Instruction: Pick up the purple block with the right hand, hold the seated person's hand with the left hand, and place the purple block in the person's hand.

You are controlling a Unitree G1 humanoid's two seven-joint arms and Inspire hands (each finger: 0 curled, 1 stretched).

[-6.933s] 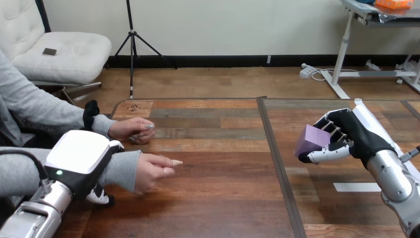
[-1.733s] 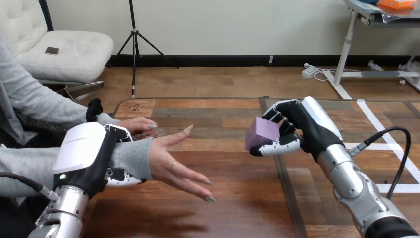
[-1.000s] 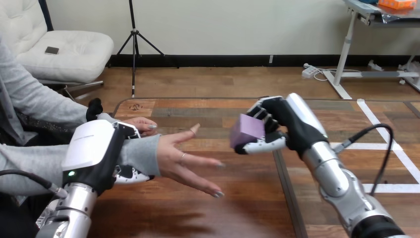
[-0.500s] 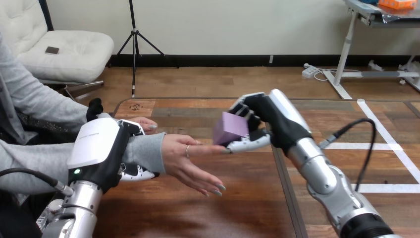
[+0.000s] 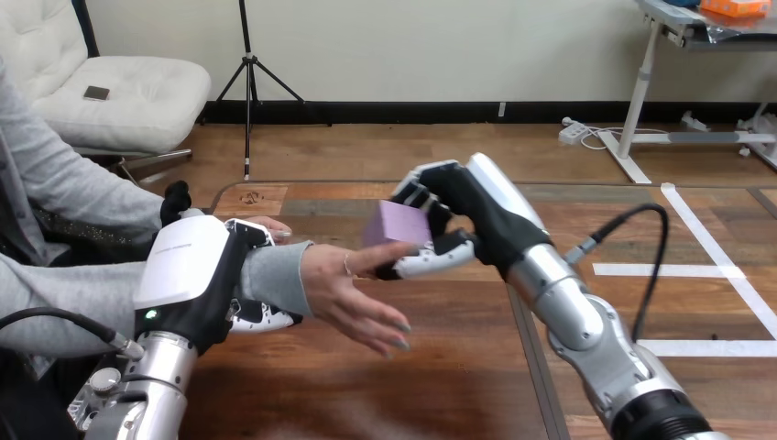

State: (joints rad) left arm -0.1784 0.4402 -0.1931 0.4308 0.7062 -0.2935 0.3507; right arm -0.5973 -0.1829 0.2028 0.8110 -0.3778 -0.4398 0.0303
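Block (image 5: 396, 225) gripped in right robot hand (image 5: 465, 218), person's wrist (image 5: 272, 275) clasped by left robot hand (image 5: 188, 268): ease block toward seven o'clock onto palm (image 5: 341, 286).

Your left arm comes up from the bottom-left corner, its silver left forearm (image 5: 147, 385) angled up and slightly inward. Your black left hand (image 5: 188, 275), white shell on its back, sits back-up over the person's grey-sleeved wrist (image 5: 273, 275). Its black-and-white fingers (image 5: 261, 318) are curled round under the sleeve, and more of them hook over the far side. Your silver right forearm (image 5: 586, 330) reaches from the bottom-right corner diagonally up and left. Your black, white-backed right hand (image 5: 472, 215) is held raised, its back turned up and to the right. Its fingers are bent over the top of the small purple block (image 5: 396, 225) with the thumb pressed beneath, pinching it.
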